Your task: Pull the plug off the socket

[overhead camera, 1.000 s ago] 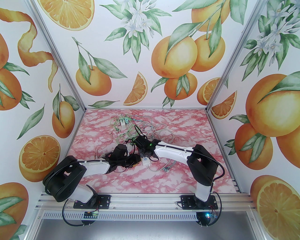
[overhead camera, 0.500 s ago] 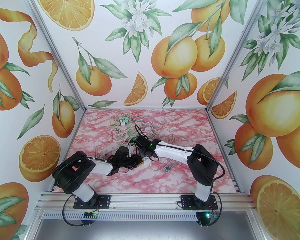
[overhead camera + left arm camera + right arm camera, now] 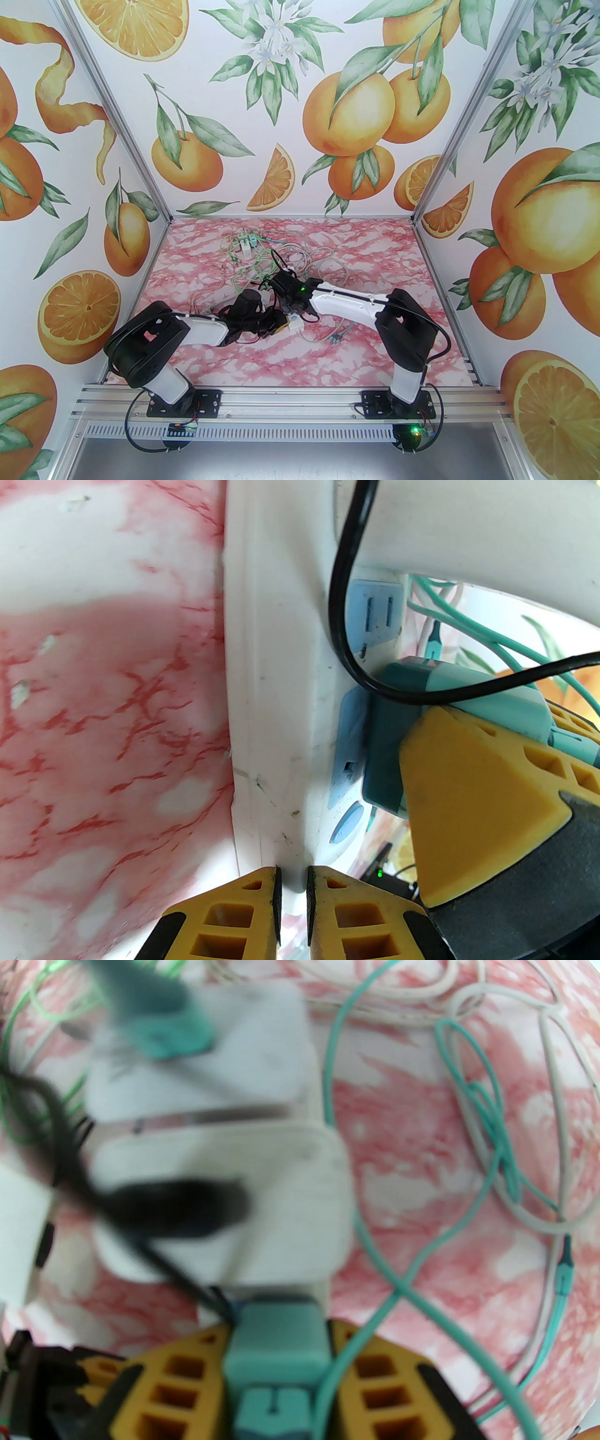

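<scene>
A white socket block [image 3: 294, 323] with blue outlet faces lies on the pink marble table, mid-front. The teal plug [image 3: 386, 752] sits in one blue outlet of the socket [image 3: 276, 705]. My right gripper [image 3: 280, 1332] is shut on the plug [image 3: 276, 1339], and one of its yellow fingers [image 3: 468, 798] presses the plug's side. My left gripper [image 3: 291, 883] is nearly shut on nothing at the socket's side, coming in from the left [image 3: 280, 324]. A black wrist cable [image 3: 342, 620] crosses in front of the socket.
A tangle of white and green cables [image 3: 267, 267] lies behind the arms, with a second white block and teal plug [image 3: 246, 245] at the back. Loose teal and white cords [image 3: 492, 1147] loop on the table right of the socket. Metal posts stand at the back corners.
The left arm has moved a little to the right and its gripper is at the socket's side. The socket has shifted slightly. The right gripper has kept its hold on the plug.
</scene>
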Tool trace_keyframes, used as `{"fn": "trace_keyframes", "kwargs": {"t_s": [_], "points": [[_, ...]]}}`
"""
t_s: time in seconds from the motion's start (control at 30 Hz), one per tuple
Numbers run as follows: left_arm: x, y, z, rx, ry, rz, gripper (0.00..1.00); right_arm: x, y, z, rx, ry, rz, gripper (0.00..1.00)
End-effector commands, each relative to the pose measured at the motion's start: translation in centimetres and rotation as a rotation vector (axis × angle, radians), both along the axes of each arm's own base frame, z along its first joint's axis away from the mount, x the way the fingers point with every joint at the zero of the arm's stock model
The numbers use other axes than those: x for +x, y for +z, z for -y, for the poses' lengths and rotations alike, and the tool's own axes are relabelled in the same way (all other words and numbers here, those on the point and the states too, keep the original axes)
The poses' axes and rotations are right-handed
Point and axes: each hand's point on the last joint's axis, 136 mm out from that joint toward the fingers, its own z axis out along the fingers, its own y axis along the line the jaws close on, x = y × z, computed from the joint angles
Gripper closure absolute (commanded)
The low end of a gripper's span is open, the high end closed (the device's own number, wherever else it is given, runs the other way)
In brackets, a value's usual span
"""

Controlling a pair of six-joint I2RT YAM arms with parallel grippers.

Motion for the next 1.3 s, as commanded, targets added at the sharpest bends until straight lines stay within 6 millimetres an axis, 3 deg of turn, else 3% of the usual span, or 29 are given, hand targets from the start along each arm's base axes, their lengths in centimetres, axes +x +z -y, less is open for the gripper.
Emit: {"fn": "trace_keyframes", "kwargs": {"t_s": [0.0,0.37,0.83,1.07,1.17,1.27], "points": [[-3.7,-7.2,-4.8,0.286,0.046,-0.211,0.83,0.0,4.6,-1.2,0.076,0.028,0.059,0.71],[-2.8,-6.1,-4.6,0.293,0.024,-0.179,0.82,0.1,7.3,-0.1,0.067,0.018,0.105,0.71],[0.7,3.9,-4.0,0.29,-0.064,0.106,0.62,1.4,11.6,5.1,0.157,-0.125,0.165,0.71],[2.1,9.0,-5.6,0.314,-0.063,0.235,0.47,2.1,15.1,7.8,0.19,-0.181,0.225,0.7],[2.7,10.0,-6.1,0.304,-0.054,0.263,0.45,2.1,15.0,7.8,0.197,-0.176,0.219,0.7],[2.9,10.1,-5.9,0.295,-0.058,0.261,0.45,1.8,13.5,7.5,0.186,-0.168,0.176,0.7]]}}
